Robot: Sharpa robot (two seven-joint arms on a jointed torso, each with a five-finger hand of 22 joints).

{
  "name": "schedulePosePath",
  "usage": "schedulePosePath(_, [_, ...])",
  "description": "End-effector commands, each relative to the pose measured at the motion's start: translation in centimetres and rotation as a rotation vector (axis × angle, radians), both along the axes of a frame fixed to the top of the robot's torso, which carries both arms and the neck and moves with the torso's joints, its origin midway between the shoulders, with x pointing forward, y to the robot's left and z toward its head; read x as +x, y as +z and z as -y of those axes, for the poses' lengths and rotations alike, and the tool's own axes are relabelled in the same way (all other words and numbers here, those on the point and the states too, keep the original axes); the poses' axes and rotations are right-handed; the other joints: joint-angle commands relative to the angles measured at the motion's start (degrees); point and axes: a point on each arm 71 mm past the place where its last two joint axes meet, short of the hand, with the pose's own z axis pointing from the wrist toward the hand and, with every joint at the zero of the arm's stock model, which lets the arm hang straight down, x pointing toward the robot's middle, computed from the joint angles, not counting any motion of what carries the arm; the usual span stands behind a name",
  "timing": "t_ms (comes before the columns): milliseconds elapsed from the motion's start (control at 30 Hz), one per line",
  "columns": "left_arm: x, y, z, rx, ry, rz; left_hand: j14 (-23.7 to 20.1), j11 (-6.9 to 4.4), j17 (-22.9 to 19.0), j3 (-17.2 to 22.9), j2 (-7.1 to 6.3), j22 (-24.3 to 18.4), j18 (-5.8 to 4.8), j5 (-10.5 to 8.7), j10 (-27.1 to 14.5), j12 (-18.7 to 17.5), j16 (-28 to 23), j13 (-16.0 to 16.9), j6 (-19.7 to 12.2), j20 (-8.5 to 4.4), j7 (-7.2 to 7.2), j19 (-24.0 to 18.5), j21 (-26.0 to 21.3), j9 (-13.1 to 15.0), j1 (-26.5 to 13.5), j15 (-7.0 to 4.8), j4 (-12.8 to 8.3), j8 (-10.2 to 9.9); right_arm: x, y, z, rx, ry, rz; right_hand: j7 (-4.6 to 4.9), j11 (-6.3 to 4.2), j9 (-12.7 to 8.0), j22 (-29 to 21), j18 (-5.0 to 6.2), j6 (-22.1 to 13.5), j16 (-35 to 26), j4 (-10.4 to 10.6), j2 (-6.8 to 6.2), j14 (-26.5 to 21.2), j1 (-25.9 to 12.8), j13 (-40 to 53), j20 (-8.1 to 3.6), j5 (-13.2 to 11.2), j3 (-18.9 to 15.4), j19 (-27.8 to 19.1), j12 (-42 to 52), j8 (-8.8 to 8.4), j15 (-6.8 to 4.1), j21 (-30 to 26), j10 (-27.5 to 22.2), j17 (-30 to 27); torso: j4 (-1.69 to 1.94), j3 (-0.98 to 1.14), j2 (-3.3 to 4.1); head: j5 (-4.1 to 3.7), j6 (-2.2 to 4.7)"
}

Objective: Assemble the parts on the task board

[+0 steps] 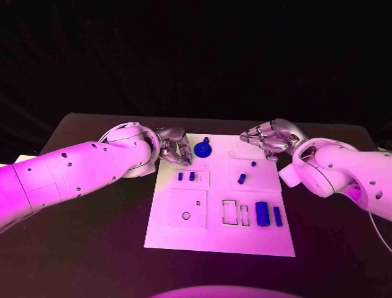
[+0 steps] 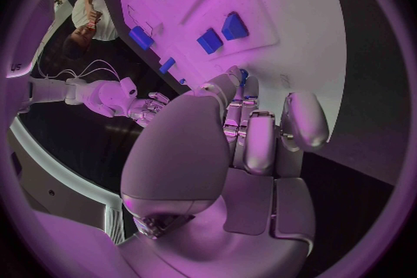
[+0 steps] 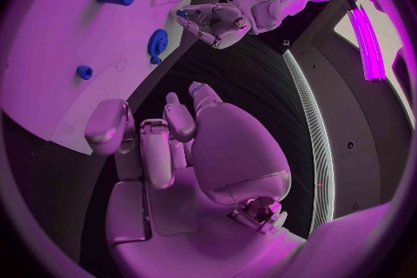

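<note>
The white task board (image 1: 222,233) lies mid-table. My left hand (image 1: 173,149) hovers at its far left corner, and a small blue part (image 2: 244,75) is pinched at its fingertips. Beside that hand a blue gear (image 1: 203,149) lies on the board. My right hand (image 1: 266,139) hangs over the far right corner, its fingers curled in with nothing in them. Two small blue pieces (image 1: 186,176) stand in the left panel, and a short blue peg (image 1: 241,179) sits in the right one. Two blue cylinders (image 1: 268,215) lie near the board's right edge.
The black table (image 1: 88,248) reaches out on both sides of the board. Outlined slots (image 1: 235,213) and a round hole (image 1: 186,215) mark the board's near half. The right wrist view shows the gear (image 3: 158,45) and the left hand (image 3: 213,17) beyond it.
</note>
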Motion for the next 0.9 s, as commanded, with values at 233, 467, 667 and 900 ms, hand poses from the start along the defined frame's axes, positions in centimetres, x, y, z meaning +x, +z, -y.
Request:
schedulePosePath(233, [-0.04,-0.23,0.68,-0.003,-0.020,-0.019,0.1,-0.05,-0.1,0.5,-0.29,0.0,-0.63,0.19,0.3,-0.4,-0.1,0.1,0.1,0.25,0.07,-0.1,-0.2,-0.1,-0.3,0.20,-0.2,-0.4,-0.12,0.00,-0.18,-0.005,0.020,0.002,0.14,0.04,0.1,0.0,0.80,-0.2,-0.3,0.2,0.42,4.0,0.4,0.1,-0.03,0.2,0.1,-0.1,0.0,-0.14,0.28,-0.3,-0.1,7.1,-0.03,-0.02,0.04,-0.16,-0.09])
schedulePosePath(467, [-0.10,-0.53,0.95,0.006,-0.027,-0.034,0.0,-0.05,-0.3,0.5,-0.31,-0.1,-0.60,0.19,0.3,-0.5,-0.1,0.1,0.1,0.26,0.05,-0.2,-0.3,-0.2,-0.3,0.20,-0.3,-0.5,-0.13,-0.01,-0.12,-0.006,0.021,0.000,0.14,0.03,0.1,0.0,0.80,-0.2,-0.3,0.3,0.44,4.0,0.4,0.1,-0.03,0.2,0.1,-0.1,0.0,-0.14,0.27,-0.3,-0.1,7.1,-0.02,-0.01,0.04,-0.23,-0.32])
schedulePosePath(667, [-0.10,-0.71,0.88,0.022,-0.025,-0.049,0.0,-0.06,-0.4,0.6,-0.29,-0.1,-0.58,0.20,0.4,-0.5,-0.2,0.1,0.1,0.26,0.01,-0.3,-0.4,-0.2,-0.3,0.20,-0.3,-0.5,-0.14,-0.03,-0.14,-0.006,0.026,-0.003,0.14,0.03,0.1,0.0,0.80,-0.2,-0.3,0.3,0.45,4.0,0.4,0.1,-0.03,0.2,0.1,-0.1,0.0,-0.13,0.27,-0.3,-0.1,7.1,0.05,-0.03,0.00,-0.27,-0.44])
schedulePosePath(900, [-0.13,-0.78,0.75,0.033,-0.023,-0.054,-0.1,-0.10,-0.5,0.6,-0.38,-0.2,-0.53,0.18,0.4,-0.6,-0.2,0.2,0.1,0.27,-0.07,-0.4,-0.6,-0.2,-0.3,0.19,-0.4,-0.5,-0.13,-0.04,-0.14,-0.006,0.027,-0.003,0.14,0.03,0.1,0.0,0.80,-0.2,-0.3,0.3,0.45,4.0,0.4,0.1,-0.03,0.2,0.1,-0.1,0.0,-0.13,0.27,-0.3,-0.1,7.1,0.06,-0.07,0.00,-0.18,-0.56])
